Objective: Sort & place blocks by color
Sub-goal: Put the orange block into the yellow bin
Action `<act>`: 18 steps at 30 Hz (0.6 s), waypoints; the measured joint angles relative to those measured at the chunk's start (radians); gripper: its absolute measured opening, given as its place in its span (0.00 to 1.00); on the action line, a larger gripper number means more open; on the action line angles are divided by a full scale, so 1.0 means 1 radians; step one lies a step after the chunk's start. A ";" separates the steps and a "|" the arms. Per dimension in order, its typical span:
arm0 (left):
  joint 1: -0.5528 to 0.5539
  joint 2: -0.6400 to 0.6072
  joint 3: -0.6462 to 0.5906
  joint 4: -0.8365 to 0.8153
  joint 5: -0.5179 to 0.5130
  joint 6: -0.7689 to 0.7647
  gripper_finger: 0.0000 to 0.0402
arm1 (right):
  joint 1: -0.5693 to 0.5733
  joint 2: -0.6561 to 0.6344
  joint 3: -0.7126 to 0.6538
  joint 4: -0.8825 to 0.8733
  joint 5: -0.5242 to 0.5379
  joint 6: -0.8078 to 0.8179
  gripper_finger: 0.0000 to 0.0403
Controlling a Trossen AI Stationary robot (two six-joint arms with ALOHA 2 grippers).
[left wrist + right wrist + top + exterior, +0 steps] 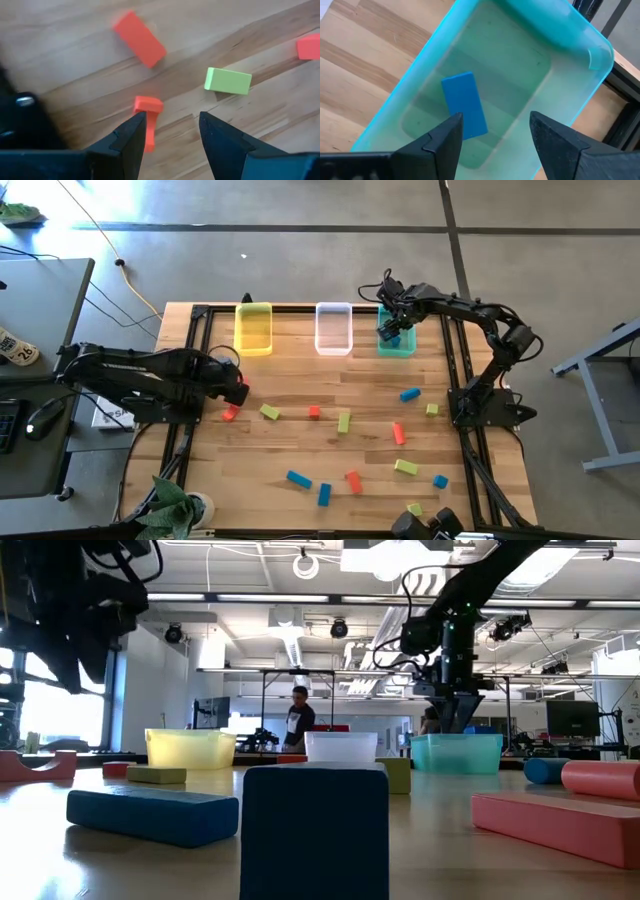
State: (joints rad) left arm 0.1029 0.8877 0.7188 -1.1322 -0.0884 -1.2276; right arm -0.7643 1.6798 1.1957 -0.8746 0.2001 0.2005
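Bins (334,328) three (blocks (344,421) scattered)

Open-plan lab; exposed ceiling ducts (300,615); monitors (572,718); concrete floor (300,260).

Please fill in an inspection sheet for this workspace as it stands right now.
Surface: wooden table, blocks scattered across it.
Job's things: blue block lies inside the teal bin; red-orange, yellow-green and blue blocks loose on the table; yellow bin and clear bin look empty.
Clutter: potted plant at the near-left corner of the table.
Grippers: right gripper open above the teal bin; left gripper open over a red-orange block.
Cables: yellow cable on the floor.
Surroundings: person in the background.
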 joint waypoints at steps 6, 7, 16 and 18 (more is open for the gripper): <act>-0.027 0.007 0.033 -0.058 -0.010 -0.002 0.43 | 0.000 0.000 0.000 0.011 -0.001 0.000 0.54; -0.033 0.015 0.027 -0.061 -0.014 -0.004 0.43 | 0.000 0.000 0.000 0.011 -0.001 0.000 0.54; -0.079 0.136 -0.011 -0.053 -0.011 -0.019 0.43 | 0.000 0.000 0.000 0.011 -0.001 0.000 0.54; -0.095 0.165 -0.011 -0.053 -0.011 -0.019 0.43 | 0.000 0.000 0.000 0.012 -0.001 0.003 0.54</act>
State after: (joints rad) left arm 0.0078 1.0527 0.7078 -1.1854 -0.0998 -1.2461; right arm -0.7643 1.6794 1.1957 -0.8629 0.1986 0.2036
